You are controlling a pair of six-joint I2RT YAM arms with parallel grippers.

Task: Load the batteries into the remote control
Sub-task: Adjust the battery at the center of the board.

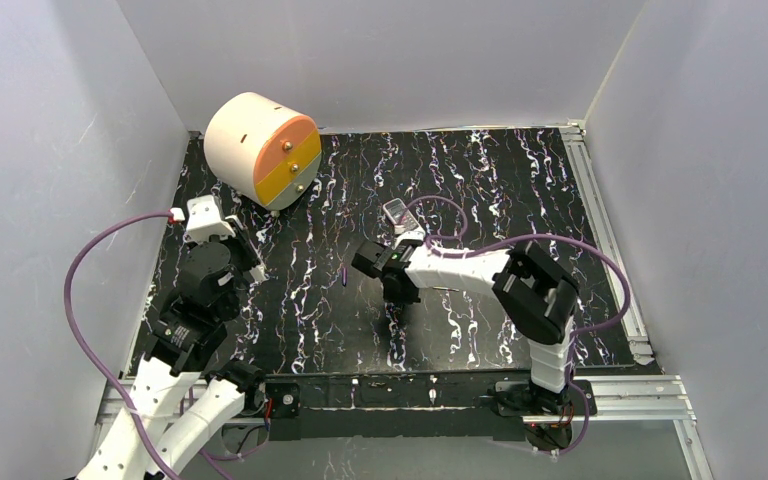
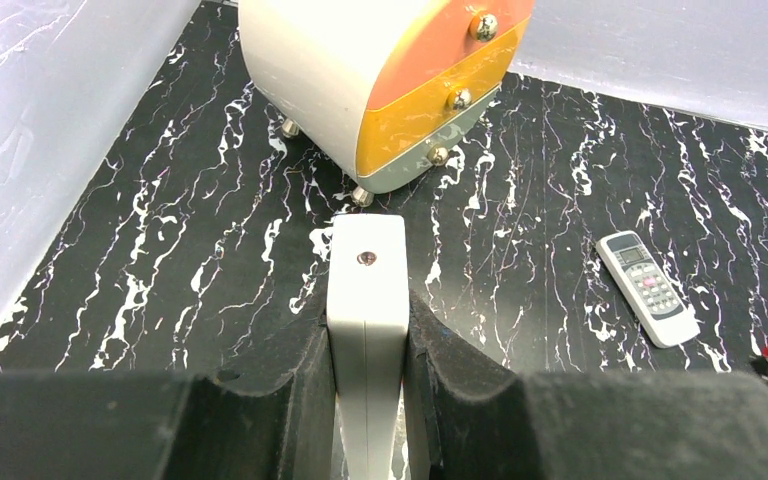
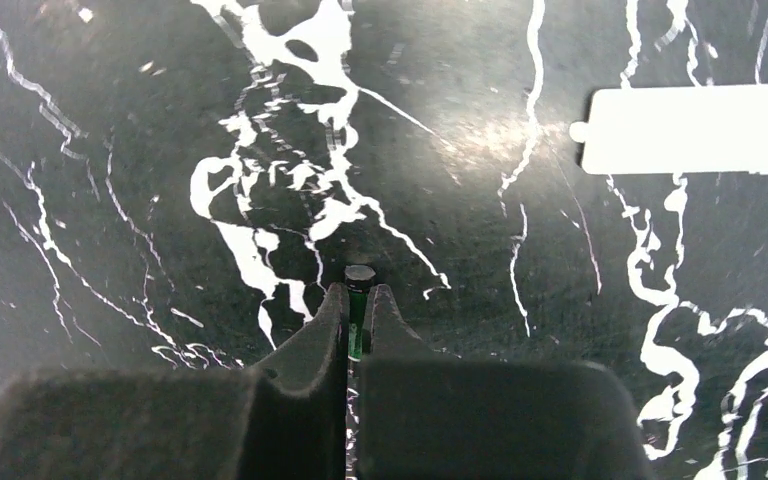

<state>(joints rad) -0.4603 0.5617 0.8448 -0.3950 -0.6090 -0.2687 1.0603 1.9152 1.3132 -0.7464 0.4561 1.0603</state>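
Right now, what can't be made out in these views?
Right wrist: the right pincer hides the green battery except its end.
Left wrist: the white remote in the left pincer shows edge-on only; its faces are hidden.
Right wrist: the white flat piece is cut by the frame edge.
Top: the purple battery is too small for detail.

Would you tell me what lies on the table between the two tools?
One purple battery lies between the left tool and the right tool; the top view shows it.
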